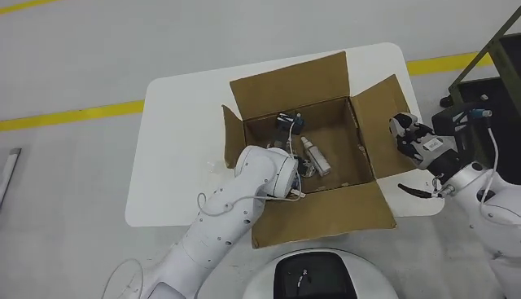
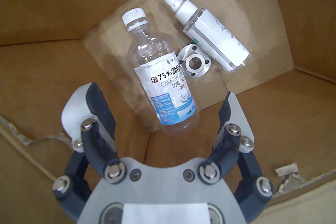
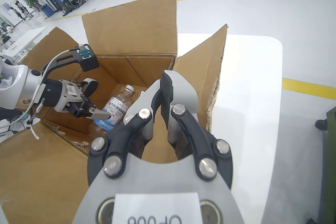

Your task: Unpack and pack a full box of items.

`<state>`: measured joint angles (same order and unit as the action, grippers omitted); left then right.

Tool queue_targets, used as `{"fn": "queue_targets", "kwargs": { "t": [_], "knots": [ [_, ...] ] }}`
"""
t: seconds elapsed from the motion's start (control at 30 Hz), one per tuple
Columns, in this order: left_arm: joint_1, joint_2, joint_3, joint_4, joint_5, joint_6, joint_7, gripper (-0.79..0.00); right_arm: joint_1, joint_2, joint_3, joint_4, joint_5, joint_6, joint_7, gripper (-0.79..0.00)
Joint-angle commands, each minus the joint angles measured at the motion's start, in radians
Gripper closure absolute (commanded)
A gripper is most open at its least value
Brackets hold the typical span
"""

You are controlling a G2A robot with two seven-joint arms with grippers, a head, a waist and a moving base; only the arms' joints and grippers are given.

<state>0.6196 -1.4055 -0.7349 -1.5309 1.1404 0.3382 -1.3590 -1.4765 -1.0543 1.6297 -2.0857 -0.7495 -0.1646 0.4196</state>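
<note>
An open cardboard box (image 1: pixel 293 83) stands on the white table (image 1: pixel 179 152). On its floor lie a clear bottle (image 2: pixel 160 70) with a white cap and blue label, a white spray bottle (image 2: pixel 210 36), and between them a metal flange ring (image 2: pixel 194 63). My left gripper (image 2: pixel 161 93) hangs open inside the box just above the clear bottle's lower end, one finger on each side, not touching it. From the right wrist view the left gripper (image 3: pixel 95 101) and clear bottle (image 3: pixel 118 107) also show. My right gripper (image 3: pixel 164 86) is shut, empty, by the box's right flap (image 3: pixel 207 64).
The box's four flaps stand open; the front flap (image 1: pixel 326 213) lies toward the robot. Bare table lies left of the box (image 1: pixel 175 136). A dark green frame (image 1: pixel 496 46) stands off the table's right side. Torn cardboard edges (image 2: pixel 286 175) show at the rim.
</note>
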Motion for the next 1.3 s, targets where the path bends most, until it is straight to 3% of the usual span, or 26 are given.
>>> {"fn": "queue_targets", "kwargs": {
  "t": [0.0,0.13,0.33,0.6,0.7,0.83,0.97,1.0,1.07,1.13,1.17,1.23,1.27],
  "knots": [
    [0.0,0.0,0.0,0.0,0.0,0.0,0.0,-0.785,0.005,-0.001,-0.003,0.006,0.011,0.0,-0.002,0.0],
    [0.029,-0.004,-0.01,0.044,0.003,0.02,0.065,-0.785,0.015,-0.001,-0.009,0.009,0.004,-0.007,0.0,0.0],
    [0.008,-0.031,0.005,0.121,-0.003,0.09,0.087,-0.785,0.02,-0.002,-0.011,0.011,-0.002,-0.009,0.004,0.0],
    [-0.021,-0.059,0.024,0.218,0.003,0.116,0.062,-0.702,0.017,-0.003,-0.006,0.015,-0.007,-0.007,0.008,0.0],
    [-0.022,-0.068,0.026,0.243,0.002,0.124,0.062,-0.634,0.015,-0.003,-0.004,0.016,-0.008,-0.007,0.008,0.0],
    [-0.023,-0.08,0.031,0.258,-0.001,0.134,0.06,-0.677,0.014,-0.003,-0.002,0.016,-0.011,-0.007,0.009,0.0],
    [-0.027,-0.091,0.037,0.275,0.005,0.13,0.061,-0.653,0.014,-0.004,-0.001,0.015,-0.013,-0.009,0.012,0.0],
    [-0.028,-0.094,0.038,0.28,0.008,0.129,0.061,-0.628,0.014,-0.004,-0.001,0.014,-0.013,-0.009,0.012,0.0],
    [-0.029,-0.098,0.036,0.289,0.009,0.131,0.066,-0.388,0.014,-0.004,0.002,0.01,-0.01,-0.006,0.01,0.0],
    [-0.03,-0.102,0.033,0.295,0.011,0.13,0.067,-0.237,0.014,-0.004,0.01,0.002,-0.003,-0.003,0.008,0.0],
    [-0.031,-0.104,0.03,0.296,0.013,0.131,0.068,-0.043,0.016,-0.004,0.019,-0.002,0.003,-0.001,0.005,0.0],
    [-0.03,-0.105,0.023,0.29,0.018,0.129,0.068,0.0,0.018,-0.004,0.043,-0.01,0.017,0.002,0.005,-0.006],
    [-0.032,-0.106,0.017,0.284,0.023,0.128,0.068,0.0,0.02,-0.003,0.06,-0.014,0.028,0.005,0.006,-0.197]
  ]
}}
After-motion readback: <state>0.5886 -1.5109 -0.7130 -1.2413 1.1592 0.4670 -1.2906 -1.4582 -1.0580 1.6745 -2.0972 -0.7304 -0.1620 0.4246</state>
